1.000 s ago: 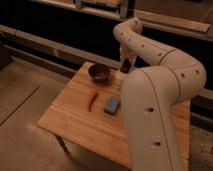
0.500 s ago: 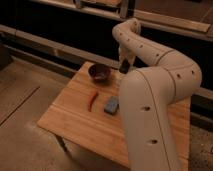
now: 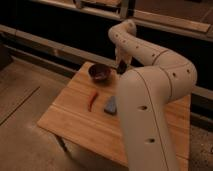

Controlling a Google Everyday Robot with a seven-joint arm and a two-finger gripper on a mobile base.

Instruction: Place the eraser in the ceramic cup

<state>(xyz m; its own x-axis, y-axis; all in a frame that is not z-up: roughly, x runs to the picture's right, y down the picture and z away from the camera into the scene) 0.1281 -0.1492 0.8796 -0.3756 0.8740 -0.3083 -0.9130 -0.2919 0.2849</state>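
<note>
On the tabletop [image 3: 75,120], a red stick [image 3: 92,100], a dark bowl [image 3: 99,72] and a blue-grey block [image 3: 110,105] lie unmoved. Just right of the bowl, the clenched claw [image 3: 121,66] has barely shifted. The eraser, not seen lying loose, is likely pinched there. The cup is hidden, so the drop appears pending.

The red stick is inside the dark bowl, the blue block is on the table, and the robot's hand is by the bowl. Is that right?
Not quite. The camera view shows the red stick lying on the wooden table in front of the dark maroon bowl, not inside it. The blue-grey block is on the table, and the hand is by the bowl at the far edge.
</note>
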